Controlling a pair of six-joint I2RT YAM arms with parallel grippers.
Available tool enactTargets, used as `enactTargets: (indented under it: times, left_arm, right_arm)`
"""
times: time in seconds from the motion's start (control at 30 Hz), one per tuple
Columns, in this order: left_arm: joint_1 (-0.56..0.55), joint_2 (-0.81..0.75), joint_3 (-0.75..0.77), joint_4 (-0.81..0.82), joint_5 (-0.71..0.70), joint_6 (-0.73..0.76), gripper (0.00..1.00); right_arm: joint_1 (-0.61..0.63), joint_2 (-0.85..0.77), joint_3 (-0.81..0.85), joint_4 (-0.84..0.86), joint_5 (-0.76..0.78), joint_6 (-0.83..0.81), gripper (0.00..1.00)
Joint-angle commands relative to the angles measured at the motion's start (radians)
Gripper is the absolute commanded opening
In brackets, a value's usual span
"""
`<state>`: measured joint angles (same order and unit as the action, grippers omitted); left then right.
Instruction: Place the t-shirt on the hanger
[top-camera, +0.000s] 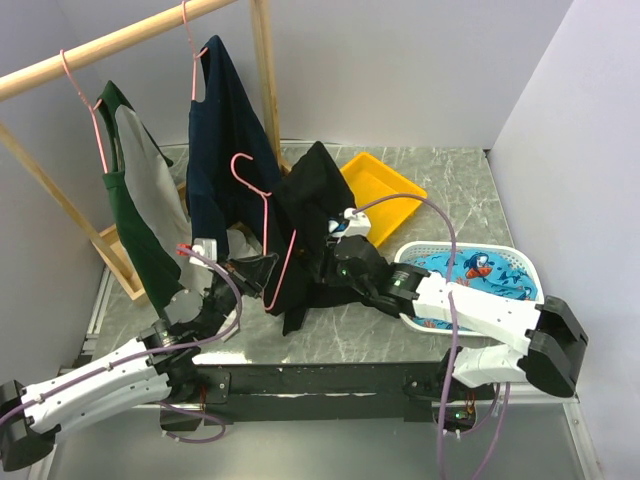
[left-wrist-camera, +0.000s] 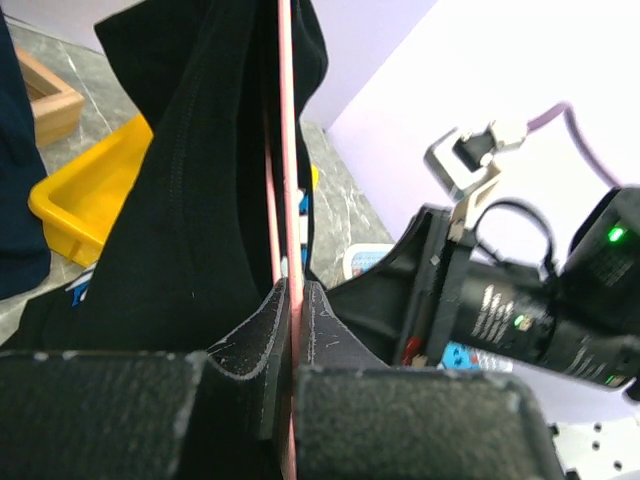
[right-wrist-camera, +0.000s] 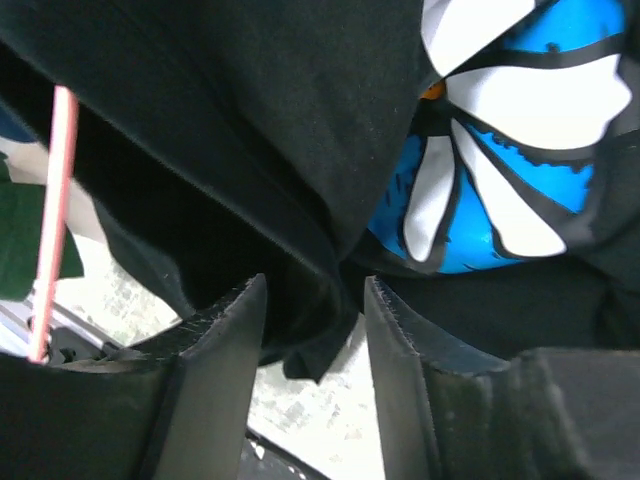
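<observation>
The black t-shirt (top-camera: 312, 215) hangs draped over the thin pink hanger (top-camera: 262, 205) in the middle of the table. My left gripper (top-camera: 262, 275) is shut on the hanger's lower wire; in the left wrist view the pink hanger (left-wrist-camera: 285, 180) runs straight up from the pinched left gripper (left-wrist-camera: 296, 300), with the t-shirt (left-wrist-camera: 190, 180) beside it. My right gripper (top-camera: 335, 262) is at the shirt's lower right side. In the right wrist view the right gripper (right-wrist-camera: 315, 300) stands open, a loose fold of the t-shirt (right-wrist-camera: 250, 120) dangling between its fingers (right-wrist-camera: 225, 340). The white daisy print (right-wrist-camera: 510, 150) shows at upper right.
A wooden rail (top-camera: 110, 45) at the back left carries a navy shirt (top-camera: 225, 140) and a green-and-grey shirt (top-camera: 140, 210) on pink hangers. A yellow tray (top-camera: 400, 185) lies behind the t-shirt. A white basket (top-camera: 520, 265) with blue patterned cloth sits at the right.
</observation>
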<state>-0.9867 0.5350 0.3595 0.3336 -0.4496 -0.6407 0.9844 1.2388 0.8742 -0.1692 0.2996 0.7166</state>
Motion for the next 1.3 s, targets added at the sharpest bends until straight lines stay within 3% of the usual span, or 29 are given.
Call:
enactTargets:
  times: [0.0,0.13,0.33,0.5,0.77,1.27]
  left_arm:
    - [-0.013,-0.006,0.044,0.189,-0.095,-0.007,0.01]
    - [-0.020,0.040,0.044,0.254,-0.153,-0.037,0.01]
    - [-0.041,0.164,0.065,0.390,-0.245,-0.054,0.01]
    - [-0.090,0.246,0.122,0.424,-0.357,-0.021,0.01]
    - [-0.116,0.352,0.199,0.424,-0.429,0.029,0.01]
    - [-0.150,0.520,0.265,0.527,-0.580,0.265,0.01]
  right_arm:
    - [0.025,0.021,-0.024,0.120,0.081,0.053,0.45]
    - [0.150,-0.002,-0.014,0.106,0.203,0.067,0.16]
    - [0.313,-0.036,0.014,0.033,0.395,0.098,0.00]
    - [0.398,0.010,0.094,-0.056,0.473,0.106,0.00]
    - [0.444,0.091,0.192,-0.124,0.414,0.035,0.00]
    - [0.476,0.022,0.266,-0.210,0.334,0.027,0.00]
